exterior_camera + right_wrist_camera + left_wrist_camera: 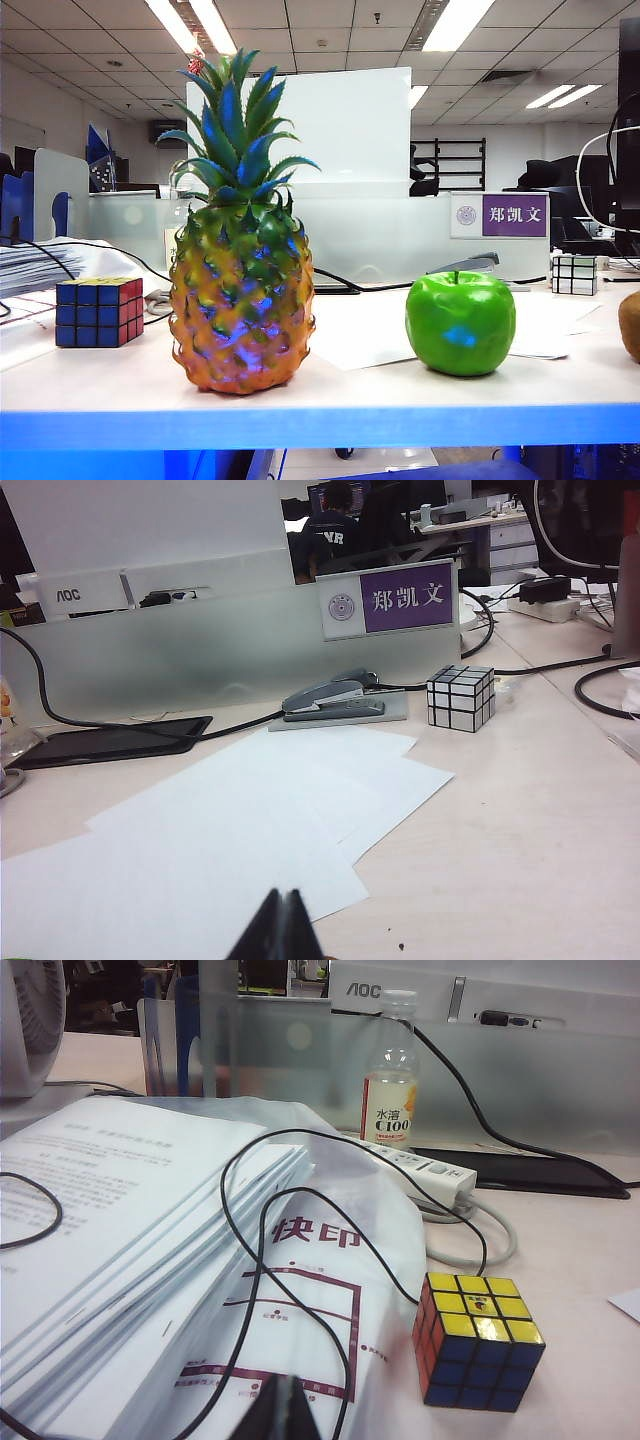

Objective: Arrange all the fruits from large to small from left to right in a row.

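Bare table [360,385] separates pineapple [240,300] from apple [460,322]; kiwi [630,325] seemingly crowds the edge.

A purple nameplate [393,600] reads "郑凯文". A monitor [480,995] says "AOC". A bottle [391,1085] reads "水溶 C100". A plastic bag [320,1260] reads "快印".

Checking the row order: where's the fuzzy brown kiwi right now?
In the exterior view the fuzzy brown kiwi is at the far right edge, cut off by the frame, on the white table, right of the glossy green apple. The right wrist view shows only a sliver of it at the bottom edge.
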You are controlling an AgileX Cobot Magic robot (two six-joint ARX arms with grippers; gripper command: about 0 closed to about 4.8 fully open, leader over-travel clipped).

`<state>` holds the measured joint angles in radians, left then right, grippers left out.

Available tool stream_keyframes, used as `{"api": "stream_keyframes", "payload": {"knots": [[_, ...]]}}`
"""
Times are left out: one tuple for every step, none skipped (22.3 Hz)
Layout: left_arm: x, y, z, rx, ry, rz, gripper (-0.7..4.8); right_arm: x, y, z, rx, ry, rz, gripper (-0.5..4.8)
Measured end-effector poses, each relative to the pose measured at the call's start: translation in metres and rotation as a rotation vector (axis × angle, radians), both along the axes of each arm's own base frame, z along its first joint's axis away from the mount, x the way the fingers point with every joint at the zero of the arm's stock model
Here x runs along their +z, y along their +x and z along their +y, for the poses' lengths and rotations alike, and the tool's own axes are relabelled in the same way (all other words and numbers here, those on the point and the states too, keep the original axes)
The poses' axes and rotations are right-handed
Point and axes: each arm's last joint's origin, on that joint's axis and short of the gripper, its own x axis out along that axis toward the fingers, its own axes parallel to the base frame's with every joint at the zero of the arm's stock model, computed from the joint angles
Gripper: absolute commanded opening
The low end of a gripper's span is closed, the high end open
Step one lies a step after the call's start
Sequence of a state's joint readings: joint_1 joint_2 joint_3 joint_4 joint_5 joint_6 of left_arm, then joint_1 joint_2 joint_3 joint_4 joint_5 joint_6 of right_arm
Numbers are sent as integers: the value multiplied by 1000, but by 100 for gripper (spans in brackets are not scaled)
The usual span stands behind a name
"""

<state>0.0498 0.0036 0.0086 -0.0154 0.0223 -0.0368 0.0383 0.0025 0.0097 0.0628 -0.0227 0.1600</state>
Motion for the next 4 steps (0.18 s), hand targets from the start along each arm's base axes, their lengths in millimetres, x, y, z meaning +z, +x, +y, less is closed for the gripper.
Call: {"api": "stream_keyframes", "payload": {"knots": [[0, 0, 0, 0, 0, 0, -5, 0, 0, 0, 0, 0, 0, -6], [0, 0, 0, 0, 0, 0, -5, 0, 0, 0, 0, 0, 0, -6], [0, 0, 0, 0, 0, 0, -5, 0, 0, 0, 0, 0, 0, -6], [0, 0, 0, 0, 0, 0, -5, 0, 0, 0, 0, 0, 0, -6]]}}
